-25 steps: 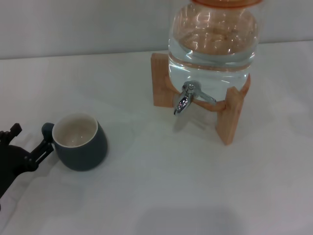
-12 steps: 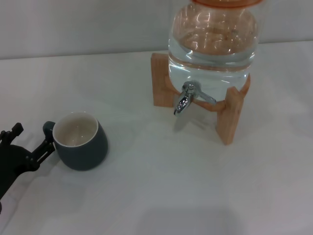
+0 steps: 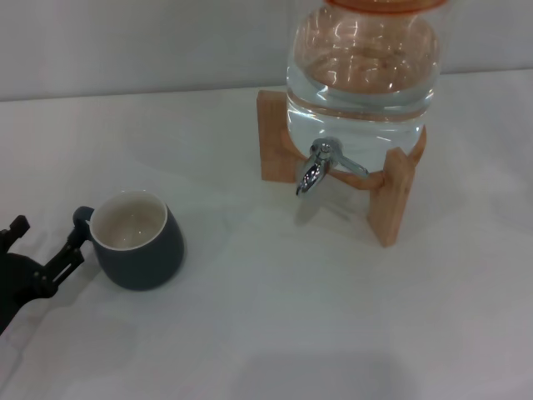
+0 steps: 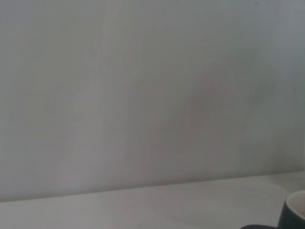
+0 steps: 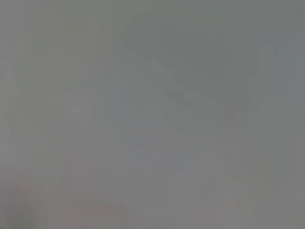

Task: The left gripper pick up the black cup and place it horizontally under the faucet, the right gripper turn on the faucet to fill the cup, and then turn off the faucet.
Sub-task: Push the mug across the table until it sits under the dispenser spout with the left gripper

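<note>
The left gripper point(image 3: 46, 242) is sitting with fingers spread beside the black cup point(image 3: 137, 242), one fingertip seemingly touching its handle, the cup standing upright well left of the faucet point(image 3: 315, 169)

We see soft, even light on the white table point(image 3: 250, 333). The water jar point(image 3: 362, 62) has bright shiny streaks on its glass. The black cup point(image 3: 137, 242) and the wooden stand point(image 3: 391, 200) throw faint shadows. Both wrist views look blurry to us, and the right one is plain dull grey.
</note>
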Robot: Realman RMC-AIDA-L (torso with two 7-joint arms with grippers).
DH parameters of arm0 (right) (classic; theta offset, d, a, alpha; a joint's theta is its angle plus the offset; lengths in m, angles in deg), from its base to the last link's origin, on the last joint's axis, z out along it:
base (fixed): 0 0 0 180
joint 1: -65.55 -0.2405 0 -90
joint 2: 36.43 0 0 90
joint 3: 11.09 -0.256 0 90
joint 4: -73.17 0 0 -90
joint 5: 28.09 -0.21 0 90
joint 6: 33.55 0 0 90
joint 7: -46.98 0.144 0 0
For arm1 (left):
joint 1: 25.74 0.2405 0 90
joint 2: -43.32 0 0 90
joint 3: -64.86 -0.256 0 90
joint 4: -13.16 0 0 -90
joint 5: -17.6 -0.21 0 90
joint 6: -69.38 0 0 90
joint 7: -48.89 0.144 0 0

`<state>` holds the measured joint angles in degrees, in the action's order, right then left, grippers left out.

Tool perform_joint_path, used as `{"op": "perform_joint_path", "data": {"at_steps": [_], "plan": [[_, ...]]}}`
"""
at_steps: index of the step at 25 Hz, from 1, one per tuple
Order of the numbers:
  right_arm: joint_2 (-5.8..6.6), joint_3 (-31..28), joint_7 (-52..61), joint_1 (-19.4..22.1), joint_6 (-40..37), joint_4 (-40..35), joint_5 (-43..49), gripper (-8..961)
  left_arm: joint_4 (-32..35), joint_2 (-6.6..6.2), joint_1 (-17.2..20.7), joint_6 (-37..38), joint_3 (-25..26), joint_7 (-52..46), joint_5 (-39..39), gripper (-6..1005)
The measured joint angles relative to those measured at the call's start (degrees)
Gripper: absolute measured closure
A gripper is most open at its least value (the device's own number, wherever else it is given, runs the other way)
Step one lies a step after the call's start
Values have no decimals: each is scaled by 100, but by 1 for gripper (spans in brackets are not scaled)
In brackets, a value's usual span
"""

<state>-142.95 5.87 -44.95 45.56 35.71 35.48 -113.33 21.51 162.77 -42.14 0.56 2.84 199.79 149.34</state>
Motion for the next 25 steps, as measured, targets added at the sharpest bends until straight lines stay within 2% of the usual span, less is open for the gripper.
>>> {"op": "perform_joint_path", "data": {"at_steps": [25], "plan": [[0,3,6,-5,-1,26,6,112,6,-5,197,-306,10,-7,20,113]]}}
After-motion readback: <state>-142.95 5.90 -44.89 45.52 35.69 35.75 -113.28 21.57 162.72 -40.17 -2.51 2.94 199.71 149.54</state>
